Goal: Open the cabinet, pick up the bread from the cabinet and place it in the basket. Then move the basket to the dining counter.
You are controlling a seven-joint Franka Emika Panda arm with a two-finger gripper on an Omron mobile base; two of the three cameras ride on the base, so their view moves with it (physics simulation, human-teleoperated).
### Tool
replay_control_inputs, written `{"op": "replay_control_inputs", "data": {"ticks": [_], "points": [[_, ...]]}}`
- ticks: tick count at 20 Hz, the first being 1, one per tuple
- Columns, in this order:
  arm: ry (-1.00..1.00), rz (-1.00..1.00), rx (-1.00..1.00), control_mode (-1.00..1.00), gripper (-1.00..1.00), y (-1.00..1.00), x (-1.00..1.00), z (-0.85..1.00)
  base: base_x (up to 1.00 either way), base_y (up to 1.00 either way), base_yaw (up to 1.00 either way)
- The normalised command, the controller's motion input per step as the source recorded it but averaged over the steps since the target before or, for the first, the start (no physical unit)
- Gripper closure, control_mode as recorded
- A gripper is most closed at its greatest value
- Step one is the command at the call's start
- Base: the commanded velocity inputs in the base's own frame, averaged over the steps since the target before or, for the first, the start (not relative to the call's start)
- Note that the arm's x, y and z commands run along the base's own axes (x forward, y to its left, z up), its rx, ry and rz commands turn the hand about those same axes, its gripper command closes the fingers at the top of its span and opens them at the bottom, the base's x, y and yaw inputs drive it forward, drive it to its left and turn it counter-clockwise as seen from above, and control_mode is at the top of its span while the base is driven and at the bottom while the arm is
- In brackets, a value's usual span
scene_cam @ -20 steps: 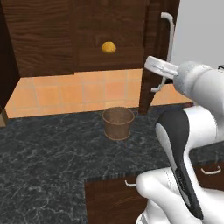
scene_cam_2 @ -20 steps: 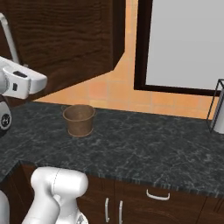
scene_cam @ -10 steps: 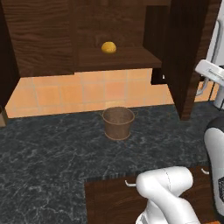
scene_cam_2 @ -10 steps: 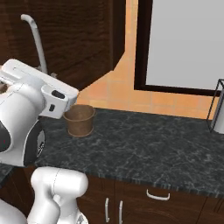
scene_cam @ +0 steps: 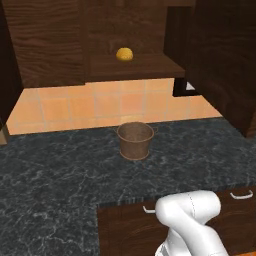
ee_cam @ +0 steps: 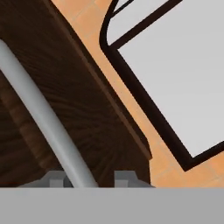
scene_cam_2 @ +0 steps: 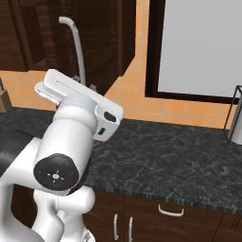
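Note:
The cabinet (scene_cam: 50, 40) stands open, its door (scene_cam: 220, 60) swung far out to the right. On its shelf lies the bread (scene_cam: 124, 54), a small golden bun. Below, the brown woven basket (scene_cam: 135, 141) sits on the black granite counter (scene_cam: 60, 180). My gripper (scene_cam_2: 89, 88) is at the lower end of the door's silver bar handle (scene_cam_2: 75, 45). In the hand view the handle (ee_cam: 39, 113) runs between the fingertips of my gripper (ee_cam: 89, 179), with a small gap beside the right fingertip (ee_cam: 127, 177). The dining counter is out of view.
A large dark-framed window (scene_cam_2: 198, 47) is right of the open door. A wire-framed object (scene_cam_2: 234, 118) stands at the counter's far right. A pale block (scene_cam_2: 4, 99) is at the left edge. Drawer fronts with small handles (scene_cam: 241, 194) lie below the counter.
The cabinet door has swung further open to the right, and my arm has gone with it, out of the left base view. The jaws have loosened a little on the handle.

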Motion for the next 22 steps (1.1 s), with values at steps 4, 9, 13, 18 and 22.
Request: {"op": "replay_control_inputs", "data": {"ticks": [4,9,13,18,22], "points": [[-0.03,0.0,0.06,-1.0,1.0,-1.0,0.51,-0.01,0.0,0.0,0.0],[-0.22,-0.01,0.01,-1.0,1.0,-0.93,-0.32,0.02,0.0,0.0,0.0],[-0.28,-0.03,0.0,-1.0,1.0,-0.53,-1.0,0.46,0.0,0.0,0.0],[-0.35,-0.16,-0.01,-1.0,1.0,0.51,-1.0,0.22,0.0,0.0,0.0],[-0.42,-0.18,-0.02,-1.0,1.0,1.0,-0.48,-0.88,0.0,0.0,0.0]]}}
